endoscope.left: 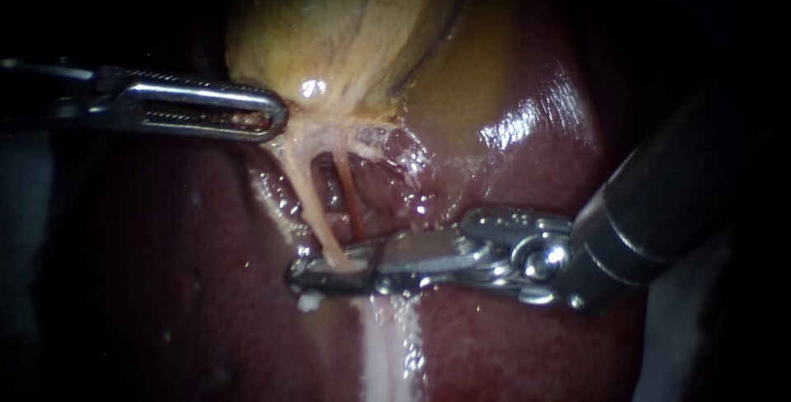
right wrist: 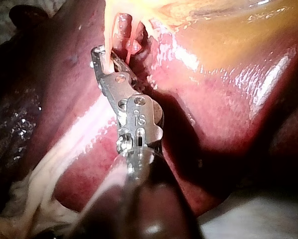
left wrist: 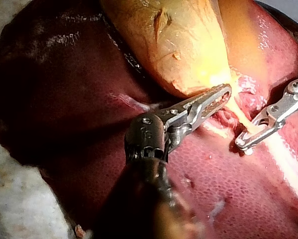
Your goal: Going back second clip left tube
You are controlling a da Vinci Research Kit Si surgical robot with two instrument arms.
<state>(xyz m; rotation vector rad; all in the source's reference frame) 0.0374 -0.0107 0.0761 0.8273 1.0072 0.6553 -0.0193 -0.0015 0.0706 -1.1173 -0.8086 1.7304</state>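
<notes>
— Two tubes come down from the gallbladder (endoscope.left: 346, 23), yes? Where is the left tube (endoscope.left: 306, 192)?

— It is pale and runs from the gallbladder's lower end down over the liver (endoscope.left: 511, 336). Its low end lies between the jaws of the right instrument (endoscope.left: 303, 272). The right tube (endoscope.left: 349, 196), thin and red, is just beside it.

— Do those jaws press on it?

— A dark gap shows between them, so they stand apart, and the tube crosses this gap. Where the tube goes behind the metal is hidden.

— And the left instrument (endoscope.left: 268, 116)?

— Its jaws lie together and pinch the tissue at the gallbladder's lower edge; the left wrist view shows it best. In the endoscope view its shaft is lost in the dark.

— Is anything hard to make out?

— A small white spot (endoscope.left: 308, 301) sits just under the right jaws; I cannot tell what it is. In the right wrist view the instrument's own body covers much of the tube.
</notes>
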